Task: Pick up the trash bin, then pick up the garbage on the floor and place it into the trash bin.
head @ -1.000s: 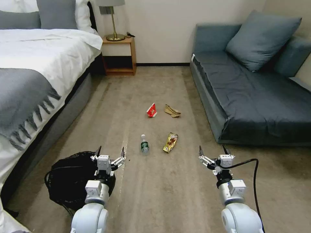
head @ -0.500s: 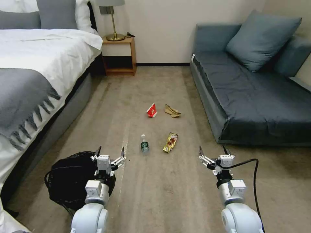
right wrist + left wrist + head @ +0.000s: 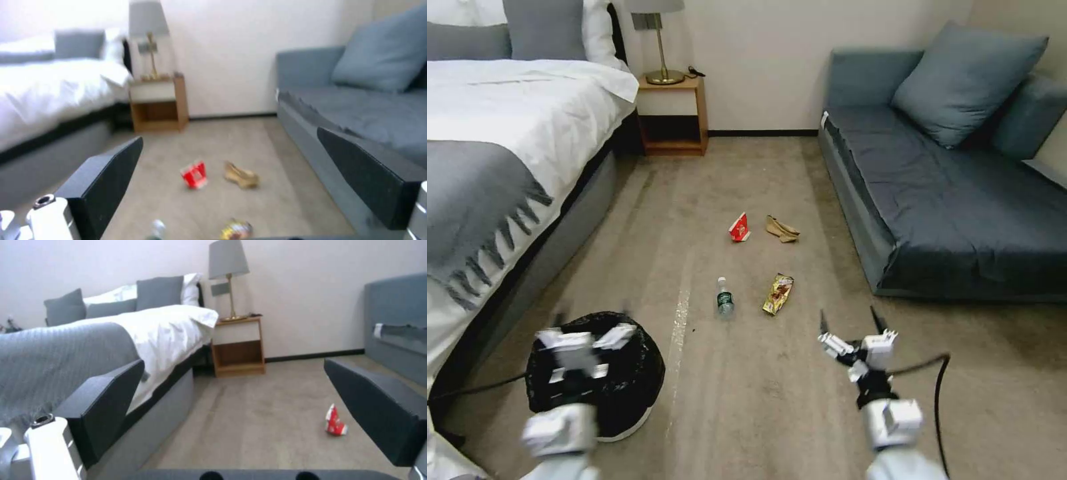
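Note:
The trash bin (image 3: 627, 390), white and lined with a crinkly black bag, stands on the carpet near left, close to the bed. My left gripper (image 3: 589, 327) hangs open above the bin's far half, blurred by motion. The garbage lies mid-floor: a clear bottle (image 3: 724, 298), a gold-brown wrapper (image 3: 778, 293), a red-white packet (image 3: 739, 227) and crumpled tan paper (image 3: 782, 229). My right gripper (image 3: 848, 317) is open, in the air short of the wrapper. The right wrist view looks past its wide-apart fingers (image 3: 111, 173) at the packet (image 3: 194, 175) and paper (image 3: 242, 176).
A bed (image 3: 500, 147) with a grey throw runs along the left. A wooden nightstand (image 3: 672, 113) with a lamp stands at the back wall. A blue sofa (image 3: 960, 193) fills the right side. A black cable (image 3: 937, 393) loops beside my right arm.
My left arm has swung left and nearer, now over the bin instead of its right edge. The right gripper has risen slightly and shifted left. The litter has not moved.

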